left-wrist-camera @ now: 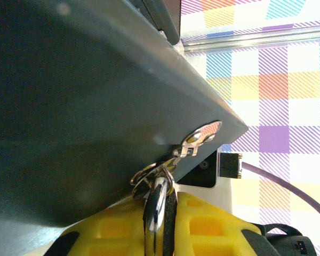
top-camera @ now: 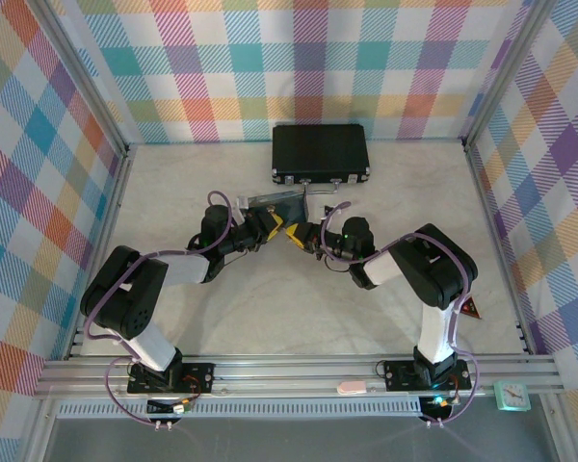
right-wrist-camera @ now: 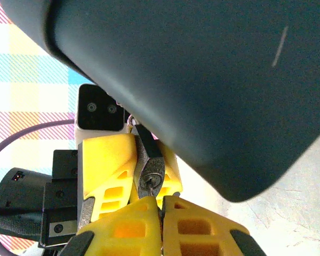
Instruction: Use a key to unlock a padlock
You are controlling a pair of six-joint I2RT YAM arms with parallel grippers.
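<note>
Padlock: small dark-bodied padlock with a silvery shackle (right-wrist-camera: 151,172), clamped between the left arm's yellow fingers (left-wrist-camera: 208,226) at mid-worktop (top-camera: 270,318).
Right wrist view: the padlock's keyhole end faces the right arm's yellow fingers (right-wrist-camera: 192,229), which are pressed together just below it.
Left wrist view: shackle side, with the dark box's silvery hasp and rings.

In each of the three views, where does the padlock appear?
Top external: padlock at centre, very small.
Left wrist: bottom centre, silvery loop between yellow fingers.
Right wrist: lower centre, keyhole towards camera.
Shared landmark: left hand, which holds it.
</note>
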